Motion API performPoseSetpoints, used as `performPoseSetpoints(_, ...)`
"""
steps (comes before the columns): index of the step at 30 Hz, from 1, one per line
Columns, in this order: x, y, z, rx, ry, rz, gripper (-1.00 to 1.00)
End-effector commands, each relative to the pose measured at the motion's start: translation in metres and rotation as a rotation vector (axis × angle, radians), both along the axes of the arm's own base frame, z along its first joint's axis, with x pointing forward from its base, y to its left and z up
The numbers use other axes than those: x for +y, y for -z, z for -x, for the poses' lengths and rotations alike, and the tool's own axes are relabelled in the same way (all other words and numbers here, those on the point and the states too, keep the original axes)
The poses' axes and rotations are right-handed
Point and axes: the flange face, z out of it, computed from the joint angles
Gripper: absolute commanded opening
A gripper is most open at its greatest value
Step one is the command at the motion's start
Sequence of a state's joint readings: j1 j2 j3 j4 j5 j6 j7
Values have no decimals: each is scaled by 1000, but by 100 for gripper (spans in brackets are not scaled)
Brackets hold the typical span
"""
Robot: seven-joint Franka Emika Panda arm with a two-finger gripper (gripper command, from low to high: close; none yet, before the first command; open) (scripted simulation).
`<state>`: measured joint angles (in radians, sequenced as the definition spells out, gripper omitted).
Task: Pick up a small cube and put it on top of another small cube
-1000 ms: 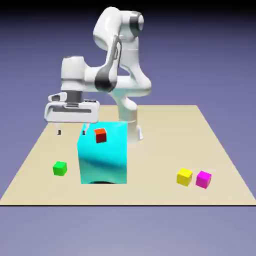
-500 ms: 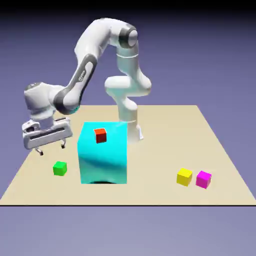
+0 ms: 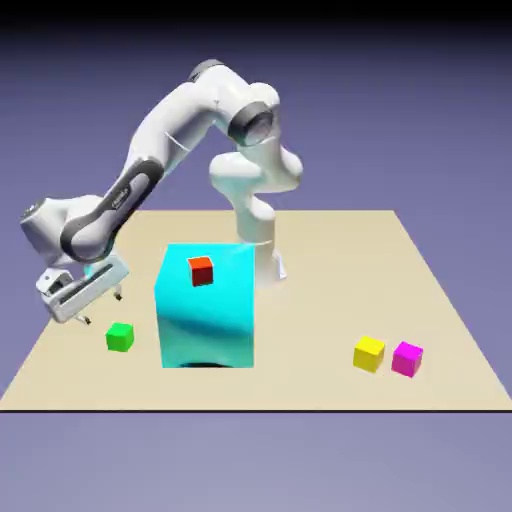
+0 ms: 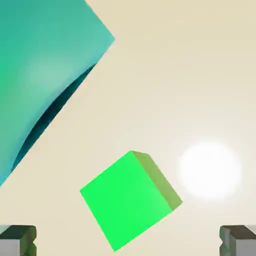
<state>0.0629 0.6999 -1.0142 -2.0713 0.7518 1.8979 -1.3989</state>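
Green cube (image 3: 120, 337): 1 small block, saturated bright green, flat-faced, with straight edges and sharp corners. In the hand view its broad face was vivid and evenly coloured; 1 narrow side face showed a duller olive green. No pattern was visible on it. Position: on the tan surface (image 3: 310, 320), near the large cyan block (image 3: 207, 310) but apart from it, toward the exterior view's left.

Pincer (image 3: 101, 309): open wide, its 2 fingertips well apart, nothing between them; tilted in the exterior view, above the surface and near the green cube. The hand view showed the tips as grey, blocky pieces with notched inner edges.

Yellow cube (image 3: 369, 354): on the surface toward the exterior view's right, just beside the magenta cube (image 3: 407, 359). Both were plain and flat-sided.

Cyan block: smooth, glossy shading, dark curved patch along its lower edge. Red cube (image 3: 201, 271) appeared against its upper part; contact could not be judged. Surface: smooth, matte-looking, with 1 round white glare spot in the hand view.
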Motion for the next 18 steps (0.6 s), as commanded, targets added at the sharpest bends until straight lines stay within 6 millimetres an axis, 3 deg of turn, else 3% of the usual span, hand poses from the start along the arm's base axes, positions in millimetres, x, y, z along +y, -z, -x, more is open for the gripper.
performPoseSetpoints(1, -1, 3, 3, -7, -19, -13, 0)
performPoseSetpoints(9, 12, 33, 25, -110, -161, -110, 0)
performPoseSetpoints(18, 21, 37, 30, -304, -384, -107, 0)
